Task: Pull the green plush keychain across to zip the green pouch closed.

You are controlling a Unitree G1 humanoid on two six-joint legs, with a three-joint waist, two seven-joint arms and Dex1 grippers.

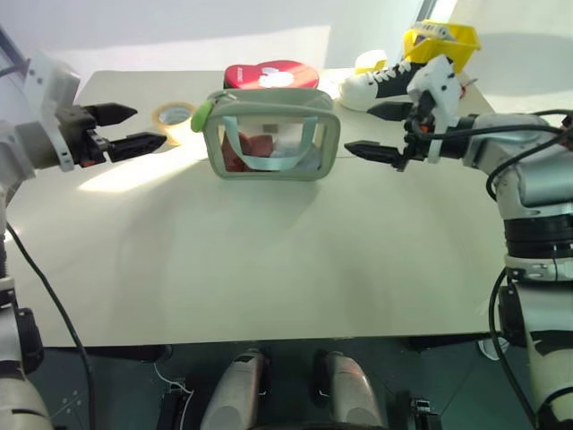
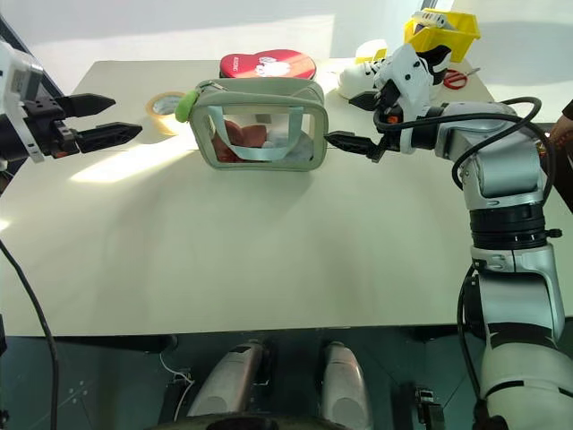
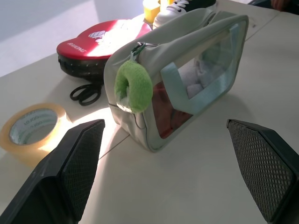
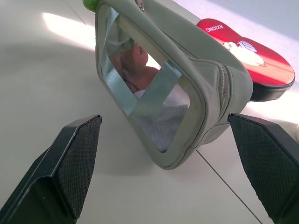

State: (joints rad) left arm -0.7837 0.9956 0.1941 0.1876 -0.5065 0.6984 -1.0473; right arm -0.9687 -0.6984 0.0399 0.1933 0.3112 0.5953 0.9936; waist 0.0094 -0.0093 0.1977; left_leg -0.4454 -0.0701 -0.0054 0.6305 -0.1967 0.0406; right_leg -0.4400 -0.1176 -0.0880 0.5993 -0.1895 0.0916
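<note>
The green pouch (image 1: 271,136) is seen standing upright at the upper centre of the left eye frame, set on the pale tabletop (image 1: 269,260) with its clear window turned toward the camera, so that red items can be made out through the plastic and a pale teal strap in front of it. The green plush keychain (image 1: 201,115) is found at the pouch's upper left corner, hanging from the zipper pull; from that position, the zip is judged to be open along the top and not yet drawn across.

The left gripper (image 1: 134,128) is held at the left edge of the frame, near the keychain but apart from it, with its jaws spread wide and nothing between them. The right gripper (image 1: 380,130) is held just beside the pouch's right end, its jaws likewise spread and empty. The arrangement is read as a bracketing stance: one arm is placed to take the plush pull, the other to steady the far end of the bag against the drag.

Behind the pouch, a red heart-shaped box (image 1: 271,74) is seen, with a tape roll (image 1: 173,116) at its left, and a sneaker (image 1: 383,82) and a yellow bin (image 1: 440,40) at the upper right. A pair of scissors (image 3: 85,94) is shown in the left wrist view, lying beside the box.
</note>
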